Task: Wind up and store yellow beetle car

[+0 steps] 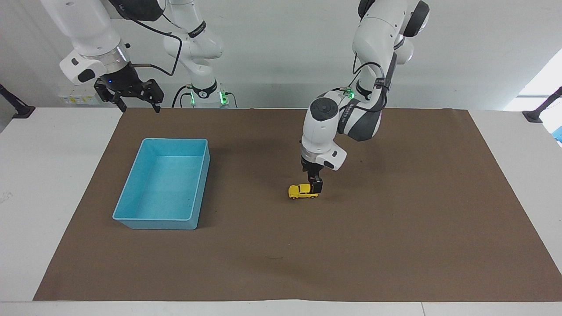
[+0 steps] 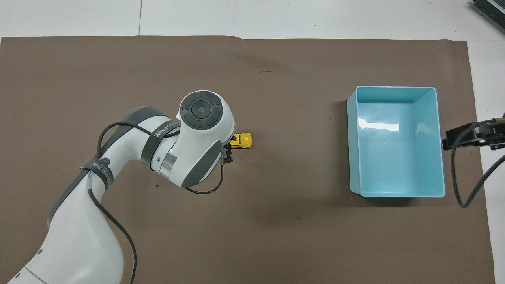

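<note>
Sat on the brown mat (image 1: 395,245) mid-table: yellow beetle car (image 1: 300,192), at 3 o'clock from blue bin (image 1: 131,193) in facing view. At one end of it: left gripper (image 1: 315,188), jaws spread wide. Contact unclear; car half hidden overhead. Waited wide at mat's corner: right gripper (image 1: 137,104).

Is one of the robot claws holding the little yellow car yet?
That can't be made out for sure. The left claw, open, is at one end of the yellow car, which sits on the mat; whether they touch is unclear. The right claw waits open, up near the blue bin.
</note>
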